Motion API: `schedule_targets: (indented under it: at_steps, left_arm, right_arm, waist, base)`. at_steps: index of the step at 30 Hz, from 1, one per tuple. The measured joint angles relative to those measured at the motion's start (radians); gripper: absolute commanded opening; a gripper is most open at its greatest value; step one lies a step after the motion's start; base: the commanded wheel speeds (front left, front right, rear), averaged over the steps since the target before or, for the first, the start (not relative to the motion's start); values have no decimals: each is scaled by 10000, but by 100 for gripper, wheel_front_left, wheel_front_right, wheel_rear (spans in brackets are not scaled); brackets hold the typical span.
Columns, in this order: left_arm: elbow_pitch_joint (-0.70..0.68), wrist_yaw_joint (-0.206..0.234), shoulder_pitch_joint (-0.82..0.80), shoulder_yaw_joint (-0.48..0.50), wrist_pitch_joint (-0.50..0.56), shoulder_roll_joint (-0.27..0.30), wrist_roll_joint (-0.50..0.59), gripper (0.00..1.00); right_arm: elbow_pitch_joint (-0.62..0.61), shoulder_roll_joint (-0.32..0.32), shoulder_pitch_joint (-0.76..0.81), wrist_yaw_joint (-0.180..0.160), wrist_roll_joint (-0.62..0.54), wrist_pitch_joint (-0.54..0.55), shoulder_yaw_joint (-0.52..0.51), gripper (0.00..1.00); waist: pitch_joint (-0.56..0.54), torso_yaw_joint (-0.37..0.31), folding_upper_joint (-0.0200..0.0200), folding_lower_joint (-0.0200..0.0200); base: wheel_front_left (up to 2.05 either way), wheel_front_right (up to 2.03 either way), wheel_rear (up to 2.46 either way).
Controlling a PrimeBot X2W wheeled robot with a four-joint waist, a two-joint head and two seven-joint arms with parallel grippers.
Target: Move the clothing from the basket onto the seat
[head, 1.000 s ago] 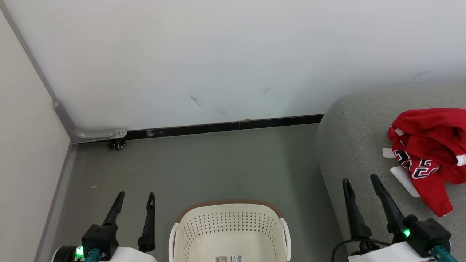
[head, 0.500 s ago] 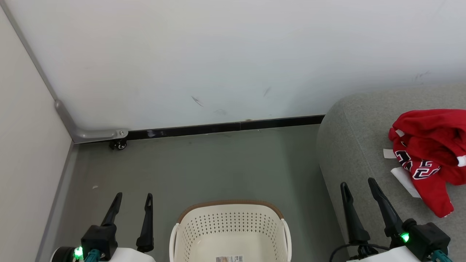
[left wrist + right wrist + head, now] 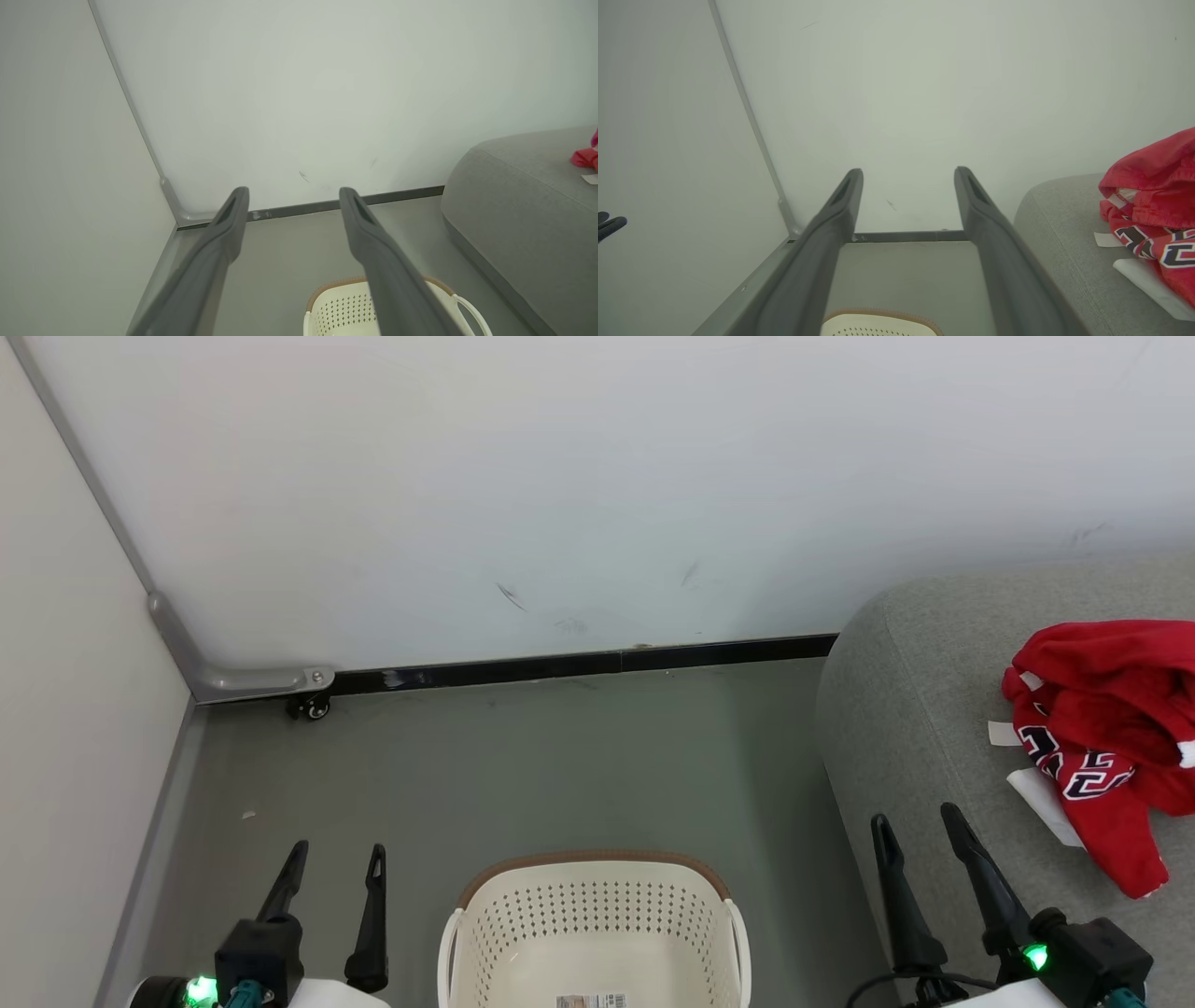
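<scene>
Both grippers have sunk a little toward the bottom edge of the head view since a second ago. The whole picture has also slid slightly to the right, which is the camera's shift and not a move of the things.

At the lower left of that view, the left gripper [image 3: 338, 849] points up the frame over the grey-green floor [image 3: 523, 756]. Its two dark fingers are spread apart and hold nothing. The right gripper [image 3: 915, 817] at the lower right is likewise spread wide and empty, its fingers lying over the near edge of the seat [image 3: 915, 709]. Each wrist view shows its own pair of fingers parted, with bare wall and floor between them.

The basket [image 3: 593, 857] stands on the floor at the bottom centre, between the two grippers and apart from both. Its brown rim curves toward the wall [image 3: 560, 476], and its pale bottom shows a barcode sticker [image 3: 590, 1001] at the frame's lower edge.

The clothing [image 3: 1111, 709] lies crumpled in a red heap on the seat at the right edge of the head view, cut off by the frame. Black, white-outlined numerals show on its lower folds, with white tags [image 3: 1004, 735] just to its left. It is up-frame and right of the right gripper, not touching it.

A black skirting strip [image 3: 579, 665] runs along the foot of the wall, with a small castor [image 3: 313, 707] at its left end.
</scene>
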Motion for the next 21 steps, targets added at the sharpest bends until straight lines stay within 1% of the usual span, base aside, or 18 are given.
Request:
schedule_targets:
  at_steps: [1, 7, 13, 14, 21]
  left_arm:
    - [12, 44, -2, -13, 10, 0, 27, 0]
    - [573, 38, 490, -184, 13, -318, 13, 0]
    - [616, -113, 544, 54, 190, -382, -456, 0]
    - [642, -224, 533, 171, 274, -418, -752, 0]
    - [671, -414, 510, 451, 546, -571, -1950, 0]
  right_arm:
    - [-8, 0, 0, 0, 0, 0, 6, 0]
    - [610, 35, 375, -13, 0, 29, 58, 0]
    - [570, 36, 441, -13, 470, 29, 144, 0]
    - [474, 36, 442, -13, 746, 29, 184, 0]
    - [399, 38, 439, -13, 1956, 127, 159, 0]
  waist:
    - [2, 2, 0, 0]
    - [3, 3, 0, 0]
    - [20, -3, 0, 0]
    - [29, -5, 0, 0]
    - [79, 0, 0, 0]
  base:
    - [0, 0, 0]
    - [0, 0, 0]
    - [0, 0, 0]
    - [0, 0, 0]
    - [0, 0, 0]
